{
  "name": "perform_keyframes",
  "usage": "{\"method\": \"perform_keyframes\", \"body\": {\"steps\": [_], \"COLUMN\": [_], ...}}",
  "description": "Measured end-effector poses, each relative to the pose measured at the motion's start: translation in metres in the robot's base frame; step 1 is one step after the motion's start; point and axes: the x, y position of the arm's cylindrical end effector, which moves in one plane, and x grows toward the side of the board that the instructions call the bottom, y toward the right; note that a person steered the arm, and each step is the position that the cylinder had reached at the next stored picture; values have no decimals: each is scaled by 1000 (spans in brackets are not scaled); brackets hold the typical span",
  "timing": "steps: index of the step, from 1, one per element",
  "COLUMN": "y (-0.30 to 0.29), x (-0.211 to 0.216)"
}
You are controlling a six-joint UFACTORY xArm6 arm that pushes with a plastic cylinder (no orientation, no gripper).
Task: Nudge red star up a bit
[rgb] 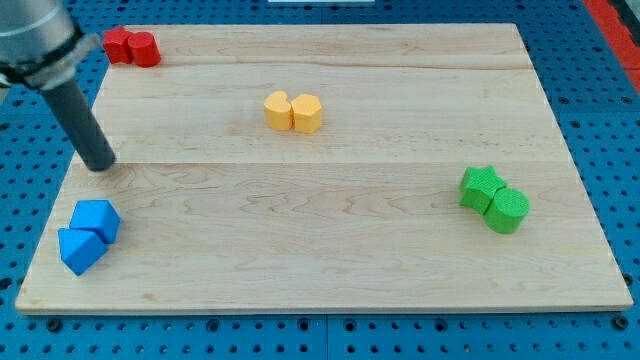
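The red star [117,43] lies at the board's top left corner, touching a red cylinder [144,49] on its right. My tip [101,166] rests on the board near the left edge. It is well below the red star and a little above the blue blocks. It touches no block.
Two blue blocks [88,234] sit at the bottom left. Two yellow blocks [293,111] sit touching at top centre. A green star [481,187] and a green cylinder [508,210] sit touching at the right. The wooden board [350,270] ends in blue pegboard on all sides.
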Motion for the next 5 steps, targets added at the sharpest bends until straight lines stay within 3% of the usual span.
{"method": "perform_keyframes", "body": {"steps": [1, 5], "y": [-33, -33], "x": [-30, -125]}}
